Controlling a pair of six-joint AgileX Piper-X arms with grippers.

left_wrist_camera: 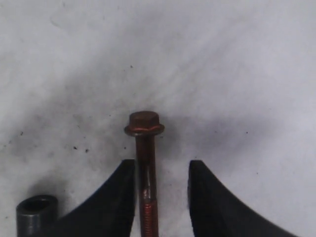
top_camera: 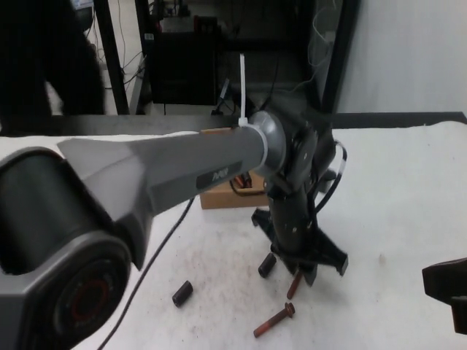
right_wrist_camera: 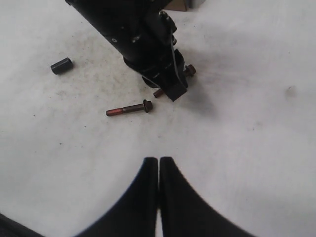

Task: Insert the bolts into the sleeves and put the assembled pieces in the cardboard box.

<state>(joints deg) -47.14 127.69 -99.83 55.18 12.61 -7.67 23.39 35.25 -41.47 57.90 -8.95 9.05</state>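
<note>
Two copper-coloured flanged hex-head steel bolts and two short dark metal cylinder sleeves lie on the white cloth-covered bench (top_camera: 408, 189). One brown cardboard box (top_camera: 219, 195) sits at the far side, partly hidden behind the left arm.

The left gripper (left_wrist_camera: 162, 165) is lowered over the first bolt (left_wrist_camera: 146, 163). Its black fingers (left_wrist_camera: 212, 207) are spread wide to either side of the shank. One finger sits right against the shank, while a clear gap remains on the other side. The bolt lies flat with its long axis running along the gap between the fingers, head out beyond the fingertips and threaded end back toward the wrist.

The nearer sleeve (left_wrist_camera: 37, 212) lies just beside one of these fingers, its open bore turned toward the camera.

The second bolt (top_camera: 275, 321) lies flat and free, near the first but nearer the robot. In the high view it lies slantwise, head toward the far right and threaded tip toward the near left. The second sleeve (top_camera: 182, 293) lies on its side, well apart to the left.

The right gripper (right_wrist_camera: 158, 160) hangs over bare cloth to the right, holding nothing, its fingers pressed almost together.
</note>
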